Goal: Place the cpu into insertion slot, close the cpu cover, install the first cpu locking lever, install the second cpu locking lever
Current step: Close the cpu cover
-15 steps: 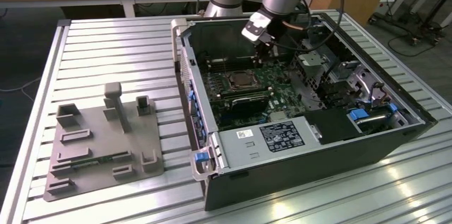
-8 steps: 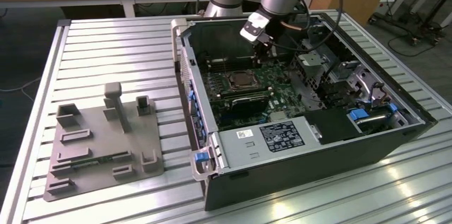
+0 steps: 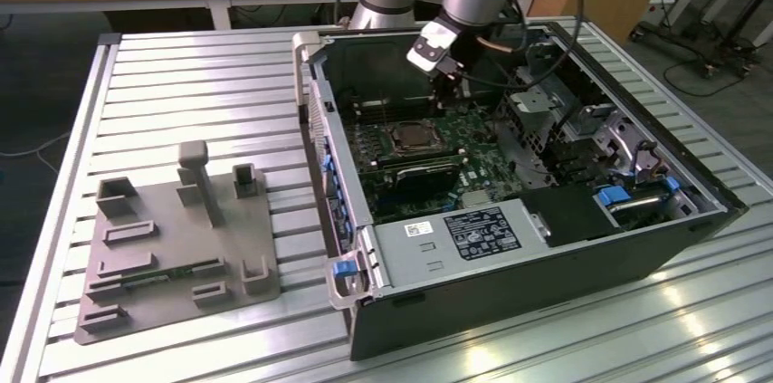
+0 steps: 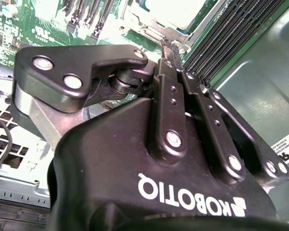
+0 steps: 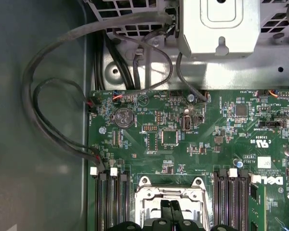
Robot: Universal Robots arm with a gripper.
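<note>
One open computer case (image 3: 520,283) surrounds the fingers (image 5: 163,213), with its green motherboard (image 5: 135,144) beneath them. The gripper (image 5: 169,211) has them pressed together, nothing visible between, tips at the edge of the insertion slot (image 3: 408,137). Just past them the cpu cover (image 5: 148,197) lies flat, framing the seated cpu (image 4: 174,8).

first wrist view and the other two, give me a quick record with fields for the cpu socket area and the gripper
gripper: fingers together, tips right over the socket, nothing visibly held
insertion slot: on the green motherboard inside the open computer case
cpu: appears seated in the slot, pale metal top showing
cpu cover: silver frame, appears folded down around the cpu
memory slots: black banks on both sides of the socket
</note>
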